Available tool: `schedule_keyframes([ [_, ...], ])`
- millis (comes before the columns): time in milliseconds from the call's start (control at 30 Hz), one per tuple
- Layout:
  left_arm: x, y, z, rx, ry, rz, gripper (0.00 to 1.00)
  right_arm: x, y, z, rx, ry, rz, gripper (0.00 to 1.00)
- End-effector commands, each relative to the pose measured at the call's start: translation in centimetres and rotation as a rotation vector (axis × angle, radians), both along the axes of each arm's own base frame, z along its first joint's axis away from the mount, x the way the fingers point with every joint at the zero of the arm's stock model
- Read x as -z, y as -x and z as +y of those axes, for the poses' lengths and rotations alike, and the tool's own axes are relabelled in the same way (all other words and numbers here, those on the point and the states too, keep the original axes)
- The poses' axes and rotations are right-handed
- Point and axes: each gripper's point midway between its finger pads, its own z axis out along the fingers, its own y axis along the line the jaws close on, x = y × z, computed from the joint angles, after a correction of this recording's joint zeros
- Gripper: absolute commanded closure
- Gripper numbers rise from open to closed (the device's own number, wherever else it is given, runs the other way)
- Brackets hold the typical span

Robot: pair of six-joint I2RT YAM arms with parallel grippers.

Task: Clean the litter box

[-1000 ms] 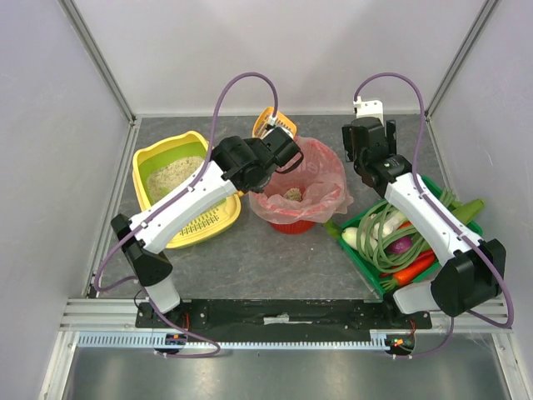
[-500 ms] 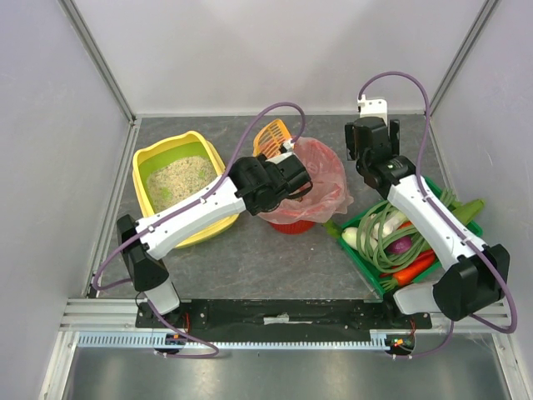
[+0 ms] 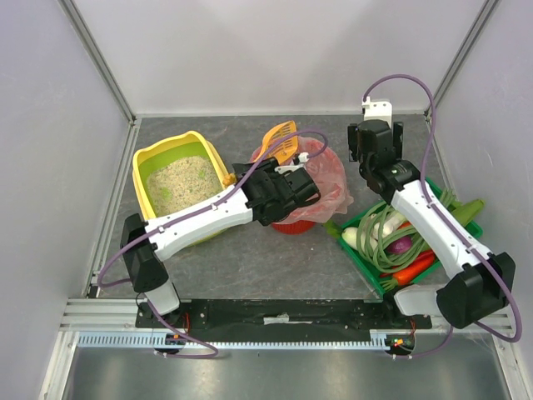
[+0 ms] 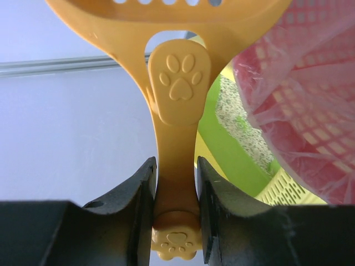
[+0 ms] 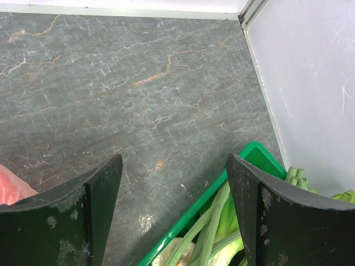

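risk: scoop (image 4: pixel 178 105) is pinched only near the butt of its thin handle, so a quick swing could let it pivot or slip. any grains left on it would drop into the red bin. its blade is close to the pink bag (image 3: pixel 329 179) of the red bin and could snag it.
left jaws clenched on the scoop handle. left arm stretched diagonally, forearm crossing the near right corner of the litter box (image 3: pixel 138 175), which sits far left, just beside the bin.
right jaws released, empty, hovering far right by the green vegetable tray (image 3: pixel 356 250).
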Motion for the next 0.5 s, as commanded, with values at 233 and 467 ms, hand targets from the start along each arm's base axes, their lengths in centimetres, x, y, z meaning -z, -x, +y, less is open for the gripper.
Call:
schedule_keyframes([
  [233,-3.7,-0.3,-0.1,0.071,-0.121,-0.168,0.98,-1.8,0.3,-0.5,0.021,-0.060,-0.090,0.16],
  [467,-4.8,0.2,0.0,0.125,-0.149,-0.187,0.98,-1.9,0.5,-0.5,0.017,-0.094,-0.113,0.16],
])
